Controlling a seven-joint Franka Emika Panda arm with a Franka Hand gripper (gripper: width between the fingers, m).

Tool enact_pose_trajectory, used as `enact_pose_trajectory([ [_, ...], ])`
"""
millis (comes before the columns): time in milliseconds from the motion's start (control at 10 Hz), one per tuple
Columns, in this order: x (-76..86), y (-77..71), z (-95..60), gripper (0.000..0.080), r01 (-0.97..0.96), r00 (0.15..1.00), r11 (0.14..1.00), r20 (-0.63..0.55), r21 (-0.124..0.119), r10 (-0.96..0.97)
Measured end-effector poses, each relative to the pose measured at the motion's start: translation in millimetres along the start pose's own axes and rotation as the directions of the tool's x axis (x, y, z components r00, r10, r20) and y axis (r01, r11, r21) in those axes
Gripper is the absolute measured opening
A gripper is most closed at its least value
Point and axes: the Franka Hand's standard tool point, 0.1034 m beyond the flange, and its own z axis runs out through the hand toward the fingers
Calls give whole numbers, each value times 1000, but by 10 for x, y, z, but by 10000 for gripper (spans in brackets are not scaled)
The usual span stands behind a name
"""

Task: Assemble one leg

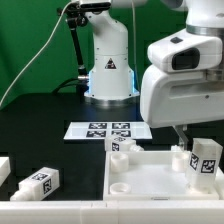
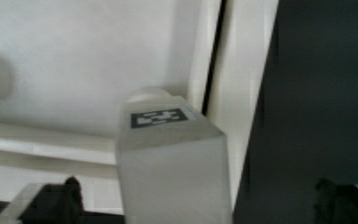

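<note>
A white leg (image 2: 167, 165) with a black-and-white tag (image 2: 162, 118) lies between my gripper's (image 2: 197, 198) two dark fingers (image 2: 51, 198). The jaws stand wide apart, with a gap to the leg on each side, so the gripper is open. Under the leg is the edge of the white square panel (image 2: 87, 60). In the exterior view the gripper (image 1: 185, 133) hangs over the panel's (image 1: 150, 185) right side, close to a tagged leg (image 1: 207, 158) standing there. Another leg (image 1: 40, 183) lies on the table at the exterior view's left.
The marker board (image 1: 107, 130) lies behind the panel, in front of the arm's base (image 1: 108, 75). Small white pegs (image 1: 120, 146) stand at several of the panel's corners. A further white part (image 1: 3, 170) shows at the exterior view's left edge.
</note>
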Motion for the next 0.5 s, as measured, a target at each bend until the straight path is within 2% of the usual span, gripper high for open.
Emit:
enact_pose_trajectory([
  [300, -1, 66, 14, 649, 28, 1000, 1000, -5, 0, -28],
  [500, 0, 143, 8, 399, 54, 999, 999, -6, -1, -54],
])
